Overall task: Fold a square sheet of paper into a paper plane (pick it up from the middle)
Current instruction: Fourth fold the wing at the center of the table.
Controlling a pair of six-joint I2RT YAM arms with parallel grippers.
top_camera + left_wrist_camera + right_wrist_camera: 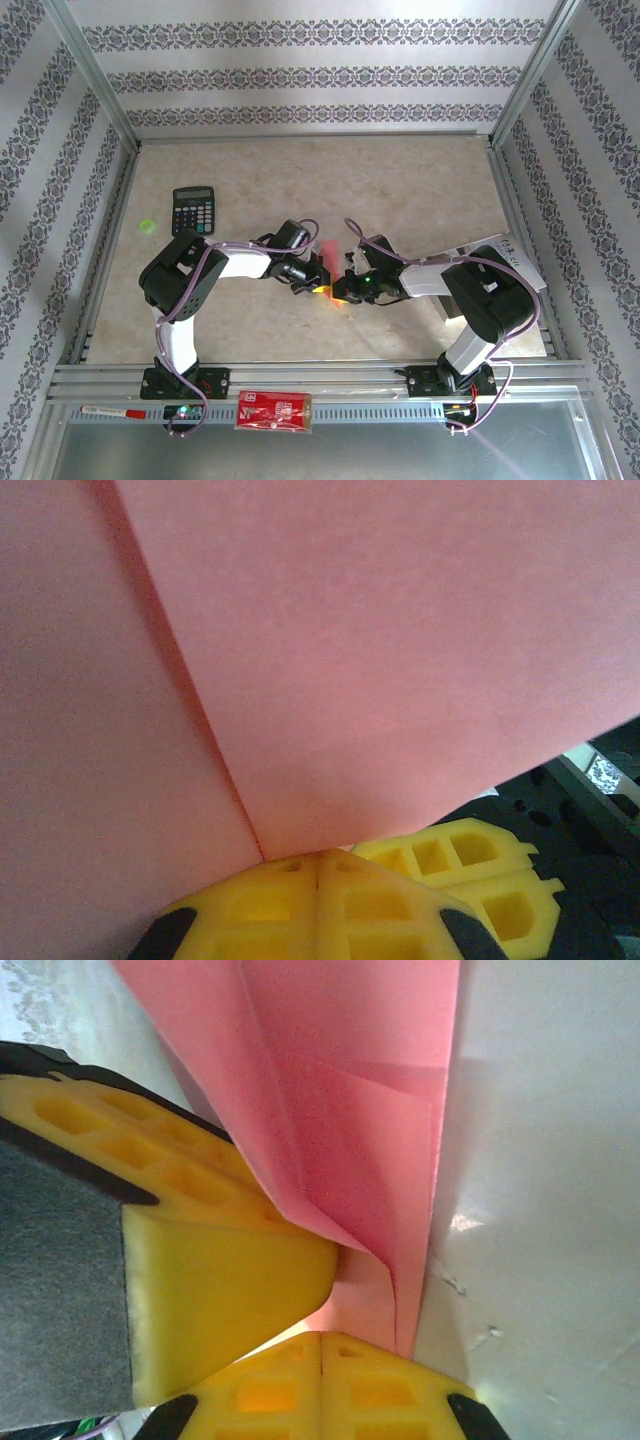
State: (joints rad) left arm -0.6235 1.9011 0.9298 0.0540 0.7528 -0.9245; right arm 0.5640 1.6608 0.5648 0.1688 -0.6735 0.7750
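Observation:
The pink-red square sheet of paper (pixel 331 255) is folded into creased layers and sits between my two grippers at the table's middle. In the left wrist view the sheet (pixel 380 660) shows a long diagonal crease running down to my left gripper (pixel 318 862). Its yellow jaws are shut, with their tips against the paper and nothing visible in the seam. My right gripper (pixel 321 1345) is also shut, its tips touching the lower end of the layered sheet (pixel 350 1110). From above, the left gripper (pixel 320 278) and the right gripper (pixel 342 288) nearly touch each other.
A black calculator (pixel 193 209) lies at the back left, with a small green object (pixel 148 225) beside it. A white printed leaflet (pixel 500 262) lies under the right arm. A red packet (pixel 274 410) and a pen (pixel 115 411) rest on the front rail.

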